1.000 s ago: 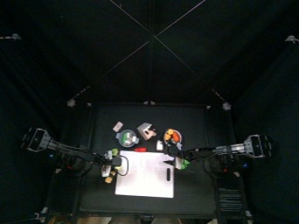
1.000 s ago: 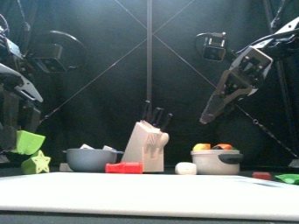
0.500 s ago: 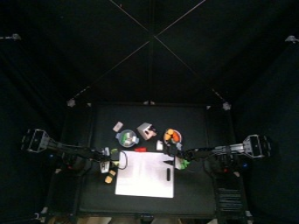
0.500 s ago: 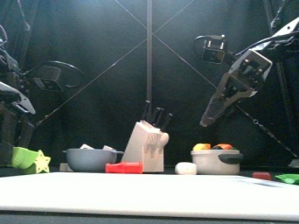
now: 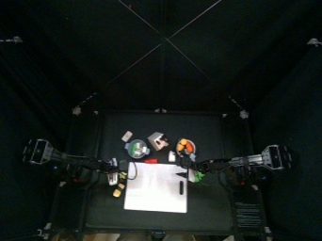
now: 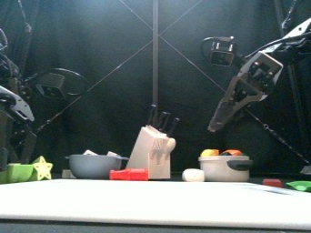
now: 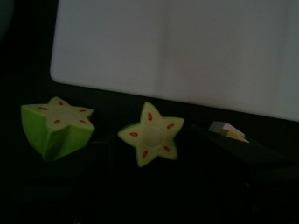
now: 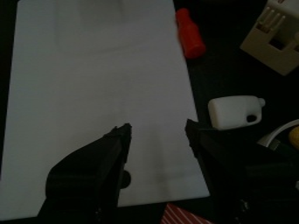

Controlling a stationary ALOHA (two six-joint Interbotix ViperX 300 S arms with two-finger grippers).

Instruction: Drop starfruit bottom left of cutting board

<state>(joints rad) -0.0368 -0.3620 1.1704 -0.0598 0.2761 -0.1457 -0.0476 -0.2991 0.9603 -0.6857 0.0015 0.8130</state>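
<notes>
The starfruit (image 7: 152,137), a small yellow-green star, lies on the black table just off a corner of the white cutting board (image 7: 176,44). In the front view the starfruit (image 6: 43,168) sits at the far left, past the board (image 6: 155,205). My left gripper (image 5: 120,175) hangs low over it, open, with the star lying free between the jaws. One fingertip (image 7: 230,133) shows to one side. My right gripper (image 8: 158,131) is open and empty above the board (image 8: 93,87), raised high in the front view (image 6: 225,114).
A small green star-faced block (image 7: 59,122) lies beside the starfruit. Behind the board stand a grey bowl (image 6: 97,165), a knife block (image 6: 151,150), a red item (image 6: 129,174), a white item (image 6: 194,175) and a bowl of orange items (image 6: 225,167).
My left arm has come down at the far left. The green block has dropped from above the starfruit to table level beside it. The starfruit and the right arm have not moved.
</notes>
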